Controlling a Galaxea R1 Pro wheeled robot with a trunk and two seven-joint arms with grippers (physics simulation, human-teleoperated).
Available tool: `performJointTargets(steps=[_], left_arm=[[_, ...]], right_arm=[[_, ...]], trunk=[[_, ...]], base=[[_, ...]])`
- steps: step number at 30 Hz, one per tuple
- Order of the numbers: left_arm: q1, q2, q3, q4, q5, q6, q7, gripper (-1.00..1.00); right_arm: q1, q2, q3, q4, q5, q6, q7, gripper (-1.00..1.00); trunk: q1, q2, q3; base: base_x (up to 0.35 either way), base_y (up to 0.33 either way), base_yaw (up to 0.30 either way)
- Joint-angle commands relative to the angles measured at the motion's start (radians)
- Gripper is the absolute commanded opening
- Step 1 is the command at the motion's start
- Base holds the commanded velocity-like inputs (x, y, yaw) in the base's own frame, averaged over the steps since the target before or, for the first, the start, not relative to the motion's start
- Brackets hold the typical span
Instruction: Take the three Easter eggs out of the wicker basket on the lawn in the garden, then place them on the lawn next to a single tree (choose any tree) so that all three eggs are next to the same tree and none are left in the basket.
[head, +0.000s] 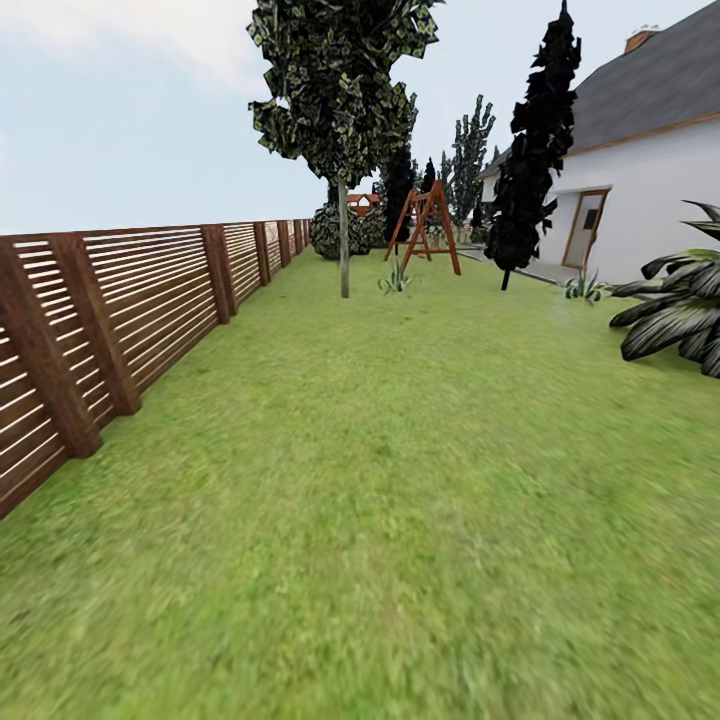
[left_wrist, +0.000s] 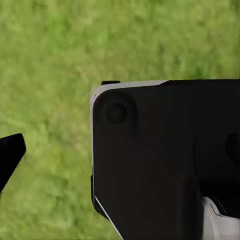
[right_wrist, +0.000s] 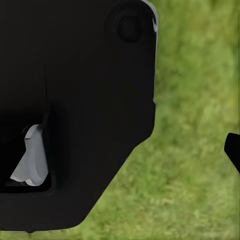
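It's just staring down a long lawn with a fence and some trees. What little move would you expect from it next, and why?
Probably a slow turn of its base to look around. The head view takes in the mottled green lawn, the brown slatted wooden fence and a thin-trunked tree with a dark leafy crown, but no basket or eggs here, so it likely has to find them first.

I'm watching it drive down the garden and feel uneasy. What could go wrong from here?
The fence runs close along the left, so drifting that way could scrape it. The leafy plant juts into the lawn on the right. Ahead, a thin-trunked tree and a swing frame narrow the path.
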Motion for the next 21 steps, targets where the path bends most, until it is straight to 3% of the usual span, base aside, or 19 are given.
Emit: performJointTargets(steps=[1, 21], left_arm=[[-0.001, 0.0, -0.001, 0.001, -0.001, -0.003, 0.0, 1.0], [0.0, 0.0, -0.001, 0.001, -0.001, -0.012, 0.0, 1.0]], right_arm=[[0.0, 0.0, 0.0, 0.0, 0.0, -0.003, -0.001, 1.0], [0.0, 0.0, 0.0, -0.001, 0.0, -0.003, -0.002, 1.0]], trunk=[[0.001, -0.002, -0.002], [0.001, -0.002, -0.002]], base=[[0.328, 0.0, 0.0], [0.328, 0.0, 0.0]])
